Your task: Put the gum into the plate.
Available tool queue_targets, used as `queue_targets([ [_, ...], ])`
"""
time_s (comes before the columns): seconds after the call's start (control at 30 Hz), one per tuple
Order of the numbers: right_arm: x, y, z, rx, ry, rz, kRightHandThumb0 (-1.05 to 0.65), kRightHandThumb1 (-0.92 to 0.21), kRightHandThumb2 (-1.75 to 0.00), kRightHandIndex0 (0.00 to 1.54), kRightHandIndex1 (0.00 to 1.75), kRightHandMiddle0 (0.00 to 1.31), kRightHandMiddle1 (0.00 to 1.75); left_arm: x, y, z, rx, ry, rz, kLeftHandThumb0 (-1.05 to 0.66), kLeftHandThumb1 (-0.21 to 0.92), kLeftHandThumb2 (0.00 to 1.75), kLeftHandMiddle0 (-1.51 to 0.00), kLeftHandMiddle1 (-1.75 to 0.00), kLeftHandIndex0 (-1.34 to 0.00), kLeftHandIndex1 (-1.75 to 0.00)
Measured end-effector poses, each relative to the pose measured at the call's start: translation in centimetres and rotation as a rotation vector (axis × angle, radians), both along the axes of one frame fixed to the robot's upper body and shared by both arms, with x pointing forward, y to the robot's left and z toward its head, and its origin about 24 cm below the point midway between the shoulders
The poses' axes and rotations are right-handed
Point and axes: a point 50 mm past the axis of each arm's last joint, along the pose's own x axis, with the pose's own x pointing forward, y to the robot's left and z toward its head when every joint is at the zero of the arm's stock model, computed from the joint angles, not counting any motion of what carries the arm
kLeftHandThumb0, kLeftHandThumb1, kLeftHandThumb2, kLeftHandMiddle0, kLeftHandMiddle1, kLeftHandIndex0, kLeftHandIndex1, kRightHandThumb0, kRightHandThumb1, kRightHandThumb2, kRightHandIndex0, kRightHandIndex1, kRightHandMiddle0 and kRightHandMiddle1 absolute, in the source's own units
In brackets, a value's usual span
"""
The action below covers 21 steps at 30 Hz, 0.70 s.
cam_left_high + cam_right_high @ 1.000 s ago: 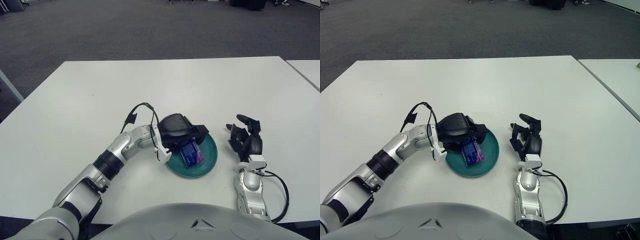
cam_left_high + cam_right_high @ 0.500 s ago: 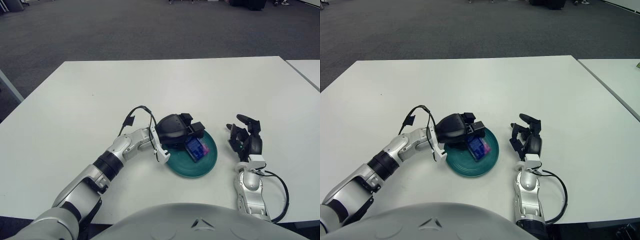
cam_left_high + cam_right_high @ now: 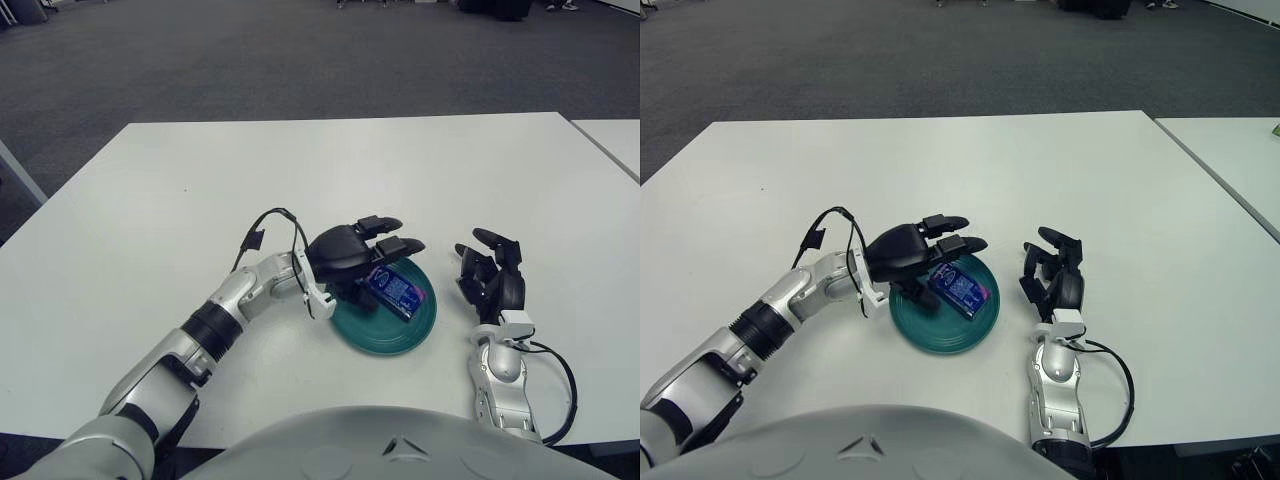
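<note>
A blue gum pack (image 3: 395, 291) with a pink end lies flat inside the teal plate (image 3: 400, 337) near the table's front edge. My left hand (image 3: 372, 252) hovers over the plate's left rim with its fingers (image 3: 955, 222) spread above the pack, holding nothing. To the right of the plate is my right hand (image 3: 492, 278), apart from it, fingers loosely spread and empty.
The white table (image 3: 330, 170) stretches far back and to both sides of the plate. A second white table's corner (image 3: 612, 135) shows at the far right. Grey carpet lies beyond.
My left hand's fingers have opened and lifted off the gum pack, which now lies flat in the plate. The right hand has not moved.
</note>
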Motion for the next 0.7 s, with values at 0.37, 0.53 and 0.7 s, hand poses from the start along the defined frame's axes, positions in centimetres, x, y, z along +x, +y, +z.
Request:
queue_targets([
  [0.37,0.0,0.0,0.0,-0.004,-0.001,0.002,-0.57,-0.92,-0.71,0.45,0.65,0.02,1.11,0.3,1.2,-0.1,-0.059,0.177,0.021,-1.05,0.92,0.31,0.0,0.0,0.0,0.0],
  [0.53,0.0,-0.1,0.2,-0.008,-0.01,-0.001,-0.55,-0.92,-0.69,0.5,0.68,0.04,1.12,1.2,2.9,-0.2,-0.174,0.351,0.123,-1.05,0.92,0.45,0.0,0.0,0.0,0.0],
  [0.7,0.0,-0.1,0.3,-0.009,-0.013,-0.003,-0.53,-0.92,-0.67,0.53,0.71,0.08,1.16,2.1,4.0,-1.3,-0.446,0.574,0.287,-1.02,0.92,0.65,-0.23,-0.03,-0.01,-0.5],
])
